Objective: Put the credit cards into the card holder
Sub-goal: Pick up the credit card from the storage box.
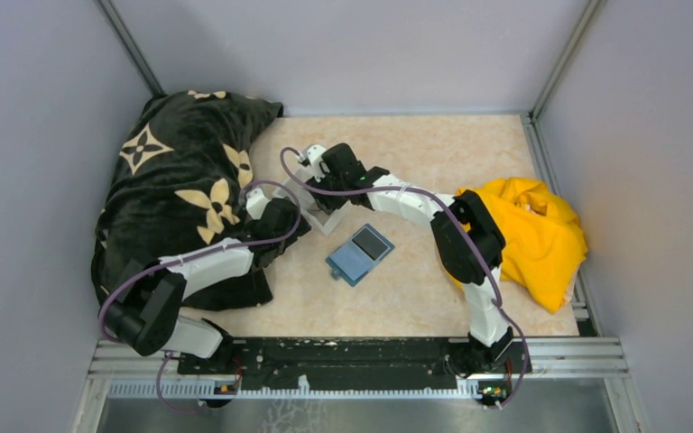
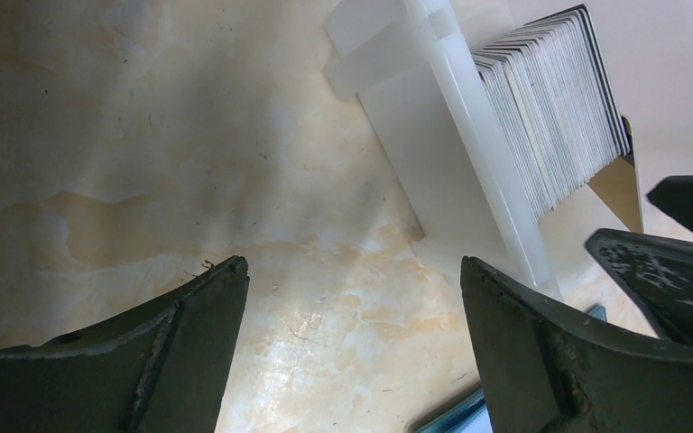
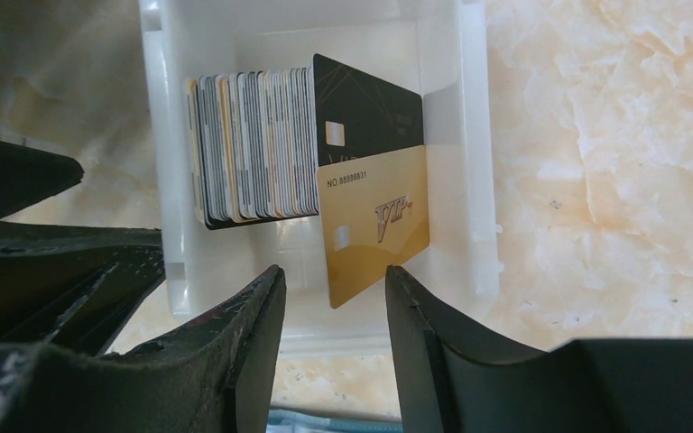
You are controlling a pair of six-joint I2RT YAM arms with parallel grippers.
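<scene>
Teal-blue and opened flat on the beige marbled worktop, the card holder lies near the middle of my overhead view, between the two arms and just on the near side of the clear-white plastic tray. A darker rectangle shows on its far half; I can't tell whether that is a card in a slot.

The credit cards stand on edge in the tray, packed in a row against one end wall. At the open end of the row a black card faces my right wrist camera. A gold card marked VIP sits in front of it, tilted and sticking out further than the rest.

My right fingers are part-spread, one on each side of the gold card's lower corner. There is a clear gap on one side, so I read them as not pinching it. Whether the other finger touches its edge I can't tell.

My left fingers are spread wide over bare worktop just beside the tray, holding nothing. A sliver of the teal holder shows at the bottom of that wrist view.

A black blanket with tan flower shapes is heaped at the left of the worktop, and a crumpled yellow cloth lies at the right.
</scene>
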